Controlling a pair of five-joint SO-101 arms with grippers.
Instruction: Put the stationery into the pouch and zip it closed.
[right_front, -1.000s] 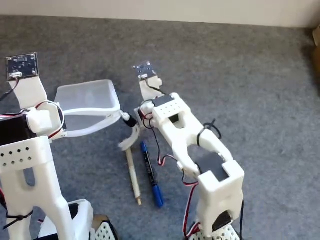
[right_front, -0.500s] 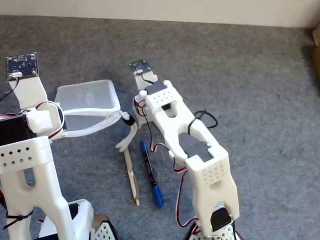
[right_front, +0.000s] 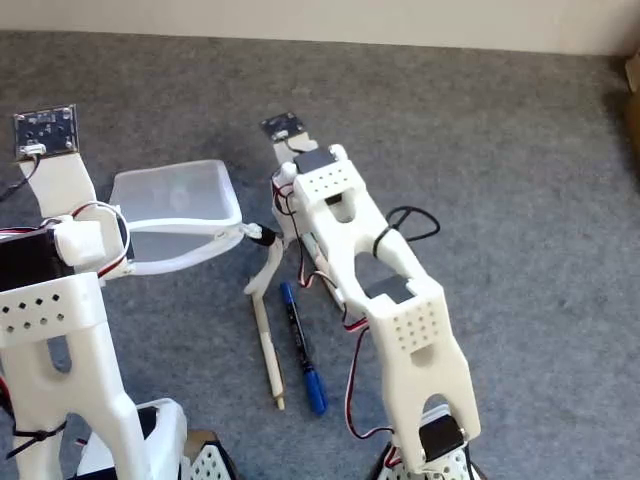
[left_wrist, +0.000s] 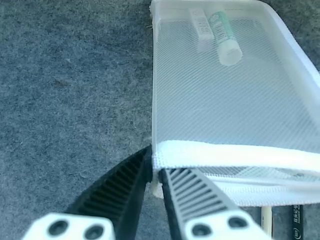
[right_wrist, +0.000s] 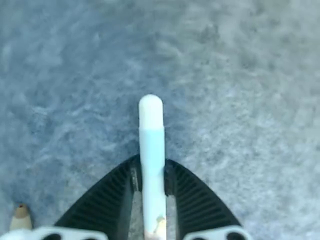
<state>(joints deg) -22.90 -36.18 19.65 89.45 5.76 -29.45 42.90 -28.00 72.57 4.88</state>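
left fingers (left_wrist: 120, 187) pinch the pouch (left_wrist: 225, 100) rim; right fingers (right_wrist: 107, 200) clamp a white pen (right_wrist: 151, 145).

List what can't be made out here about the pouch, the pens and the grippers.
High view: the right arm covers where the white pen is gripped.
Left wrist view: the frame edge cuts off one side of the pouch; its mesh blurs the two items inside.
Right wrist view: the edge cuts off the white pen's rear and the pencil beyond its tip.
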